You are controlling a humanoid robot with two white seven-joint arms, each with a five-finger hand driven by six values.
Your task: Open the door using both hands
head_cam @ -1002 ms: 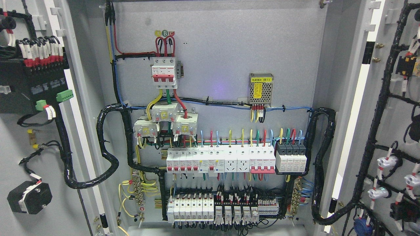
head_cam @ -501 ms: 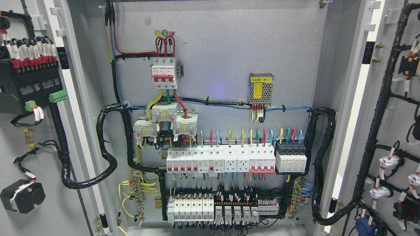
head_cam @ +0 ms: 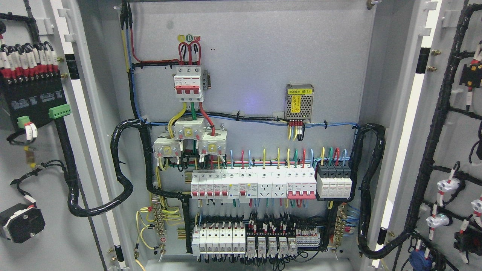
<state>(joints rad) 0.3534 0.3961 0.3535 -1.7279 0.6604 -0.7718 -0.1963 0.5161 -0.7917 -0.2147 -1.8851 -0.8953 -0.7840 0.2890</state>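
Both doors stand wide: left door [head_cam: 34, 180] at the frame's left edge, right door [head_cam: 452, 143] at the right, breakers [head_cam: 252, 184] fully exposed in the centre. Neither hand shows (so grip unknowable). Opening looks essentially done.
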